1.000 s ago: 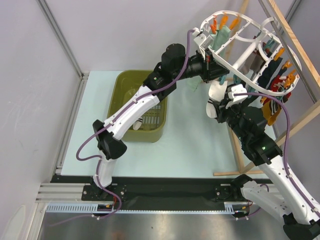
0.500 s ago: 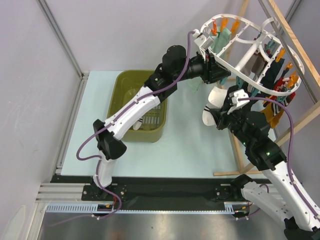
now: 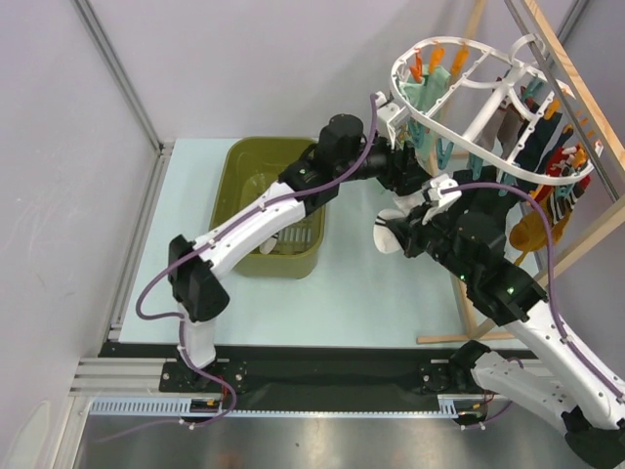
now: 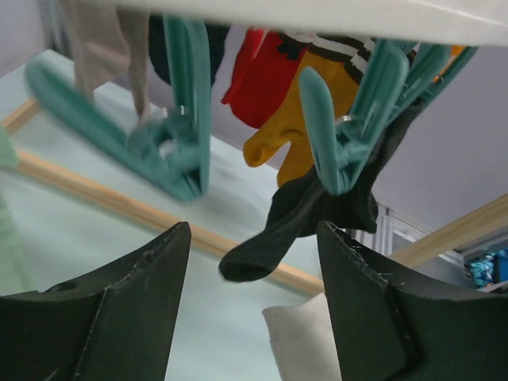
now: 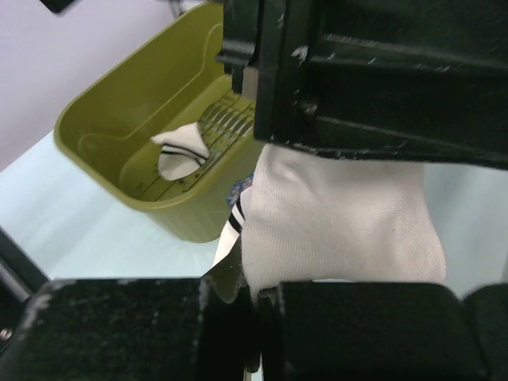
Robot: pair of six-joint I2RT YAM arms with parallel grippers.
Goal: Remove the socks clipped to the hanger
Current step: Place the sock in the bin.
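Note:
The white ring hanger (image 3: pixel 488 78) hangs at the upper right with teal pegs (image 4: pixel 349 135). Clipped to it are socks: mint (image 3: pixel 425 93), black (image 4: pixel 294 222), red (image 4: pixel 266 75) and mustard-orange (image 4: pixel 290 139). My left gripper (image 3: pixel 402 164) sits just below the ring's near side. It is open (image 4: pixel 252 228), with the black sock's toe dangling ahead of its jaws, untouched. My right gripper (image 3: pixel 415 223) is below it, shut (image 5: pixel 266 294) on a white sock (image 5: pixel 341 214) that hangs over the table (image 3: pixel 389 230).
An olive-green tub (image 3: pixel 244 186) stands left of both grippers with a white sock (image 5: pixel 181 147) lying inside. The wooden rack (image 3: pixel 576 88) carries the hanger, and its leg (image 3: pixel 459 293) stands by my right arm. The left gripper's body (image 5: pixel 365 71) is close above my right one.
My left gripper has opened and dropped away from the hanger's rim. My right gripper has carried the white sock leftward. The hanger has swung a little.

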